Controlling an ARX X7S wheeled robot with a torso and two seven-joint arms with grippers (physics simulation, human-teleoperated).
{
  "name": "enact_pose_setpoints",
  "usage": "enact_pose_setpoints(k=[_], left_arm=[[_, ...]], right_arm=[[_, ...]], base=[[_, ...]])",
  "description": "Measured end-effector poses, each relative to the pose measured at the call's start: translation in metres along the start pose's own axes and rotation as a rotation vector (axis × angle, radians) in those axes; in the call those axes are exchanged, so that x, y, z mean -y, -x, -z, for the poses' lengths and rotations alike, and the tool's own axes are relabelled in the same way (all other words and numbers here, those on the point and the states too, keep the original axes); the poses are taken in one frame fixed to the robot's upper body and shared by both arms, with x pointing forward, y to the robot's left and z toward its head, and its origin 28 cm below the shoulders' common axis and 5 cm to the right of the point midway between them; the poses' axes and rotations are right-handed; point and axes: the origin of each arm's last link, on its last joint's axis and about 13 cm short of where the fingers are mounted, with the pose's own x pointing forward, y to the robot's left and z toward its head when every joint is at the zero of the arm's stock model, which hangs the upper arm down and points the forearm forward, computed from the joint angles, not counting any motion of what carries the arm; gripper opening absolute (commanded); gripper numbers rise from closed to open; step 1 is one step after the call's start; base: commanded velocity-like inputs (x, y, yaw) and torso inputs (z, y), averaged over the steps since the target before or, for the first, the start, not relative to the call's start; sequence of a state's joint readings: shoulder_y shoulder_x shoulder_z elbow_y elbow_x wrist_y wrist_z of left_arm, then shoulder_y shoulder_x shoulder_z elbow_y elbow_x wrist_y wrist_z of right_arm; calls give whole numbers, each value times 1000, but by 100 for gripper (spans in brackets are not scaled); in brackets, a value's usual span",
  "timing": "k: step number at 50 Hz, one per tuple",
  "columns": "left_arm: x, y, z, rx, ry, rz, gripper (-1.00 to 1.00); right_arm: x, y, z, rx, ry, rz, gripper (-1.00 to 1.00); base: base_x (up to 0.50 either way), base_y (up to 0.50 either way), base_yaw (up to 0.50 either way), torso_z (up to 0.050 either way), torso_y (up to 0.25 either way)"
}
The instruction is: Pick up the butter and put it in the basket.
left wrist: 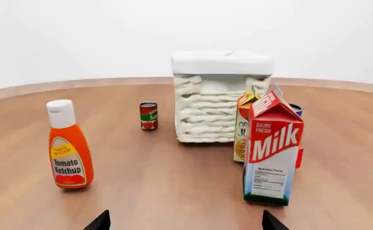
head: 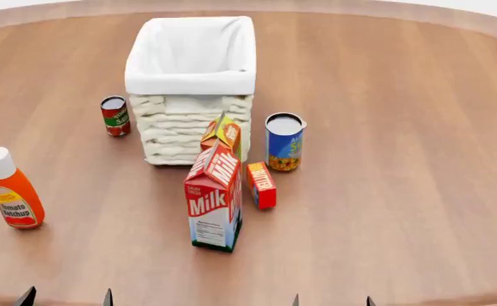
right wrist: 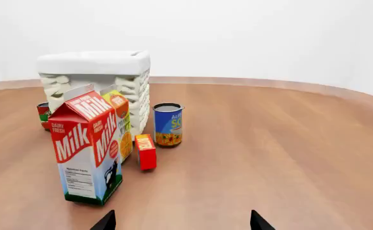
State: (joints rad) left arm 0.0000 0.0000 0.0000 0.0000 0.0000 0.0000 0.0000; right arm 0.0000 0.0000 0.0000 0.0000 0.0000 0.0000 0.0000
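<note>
Hovering nearest, left gripper (head: 65, 297) and right gripper (head: 332, 299), both spread wide, gripping nothing. Beyond them, milk carton (head: 214, 203) upright on the table (head: 401, 159), butter (head: 261, 185) just beside it on the right gripper's side. Farther back, juice carton (head: 222, 135) against the basket (head: 192, 89).

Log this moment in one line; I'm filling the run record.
butter: lying on table, untouched | basket: behind it | both pincers open, empty
</note>
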Motion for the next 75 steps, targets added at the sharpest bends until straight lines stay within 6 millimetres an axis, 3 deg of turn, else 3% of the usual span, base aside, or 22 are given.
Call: enact_pose_setpoints(k=[22, 41, 75], left_arm=[[0, -6, 4, -34, -8, 50, 100], [-5, -12, 11, -31, -76, 15, 100], [-6, -13, 12, -23, -114, -17, 100]], right_arm=[[2, -6, 7, -4, 13, 34, 100], [0, -17, 17, 13, 60, 71, 100], [-6, -18, 11, 18, 137, 62, 100]], base=[[0, 0, 0, 0, 0], [0, 0, 499, 0, 0], [0, 0, 500, 0, 0]])
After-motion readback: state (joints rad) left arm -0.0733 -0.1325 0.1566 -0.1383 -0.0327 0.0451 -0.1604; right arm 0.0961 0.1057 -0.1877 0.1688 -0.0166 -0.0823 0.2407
